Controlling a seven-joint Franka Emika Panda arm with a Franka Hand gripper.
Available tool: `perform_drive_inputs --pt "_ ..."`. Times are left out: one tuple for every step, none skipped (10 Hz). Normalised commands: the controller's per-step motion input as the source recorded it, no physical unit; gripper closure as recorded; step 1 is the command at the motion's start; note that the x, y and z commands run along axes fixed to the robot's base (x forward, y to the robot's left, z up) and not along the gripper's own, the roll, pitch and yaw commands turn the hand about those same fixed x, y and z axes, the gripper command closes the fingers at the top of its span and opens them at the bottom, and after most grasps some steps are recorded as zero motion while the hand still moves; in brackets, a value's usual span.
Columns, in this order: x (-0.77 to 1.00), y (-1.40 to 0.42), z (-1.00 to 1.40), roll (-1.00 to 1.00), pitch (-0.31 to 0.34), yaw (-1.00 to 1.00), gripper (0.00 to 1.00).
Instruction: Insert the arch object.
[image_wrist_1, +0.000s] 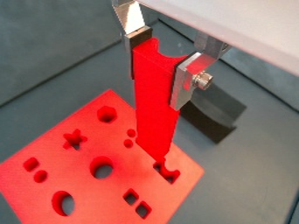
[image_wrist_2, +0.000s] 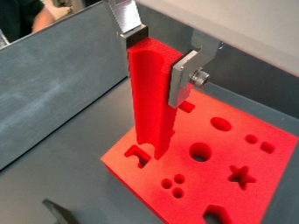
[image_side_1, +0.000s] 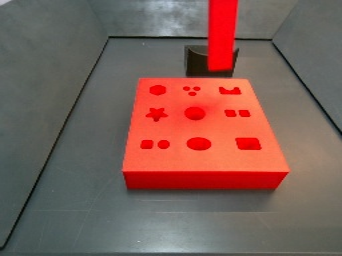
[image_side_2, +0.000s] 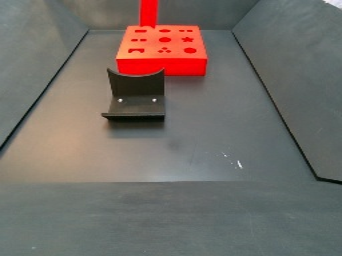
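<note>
A: One arch object (image_wrist_1: 153, 101) hangs upright, and we see its lower end just over the arch-shaped cutout (image_wrist_1: 167, 169) of the red board (image_wrist_1: 70, 179).

B: We see the gripper (image_wrist_2: 159, 54) closed on its upper part, silver fingers (image_wrist_2: 184, 74) pressing both sides. In a side view the bar (image_side_1: 222, 36) stands at top centre, before the fixture (image_side_1: 211, 61).
</note>
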Motion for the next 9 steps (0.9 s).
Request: perform_drive_inputs --pt "-0.08 0.0 0.0 0.0 -0.021 0.0 1.0" --pt "0.3 -0.01 -0.09 0.04 0.114 -0.01 1.0" --pt "0.77 0.01 -0.18 0.03 0.311 -0.09 1.0" --pt "0.83 0.06 -0.16 0.06 0.381 0.0 1.0" --pt "0.76 0.05 -0.07 0.04 0.427 0.0 1.0" --pt "0.66 0.07 0.0 0.0 0.456 -0.03 1.0" --pt "0.6 0.06 0.03 0.0 0.444 -0.07 1.0" --pt "0.16 0.0 0.0 0.0 0.077 0.0 1.0" --pt "0.05 0.0 -0.03 0.0 0.0 0.0 1.0"
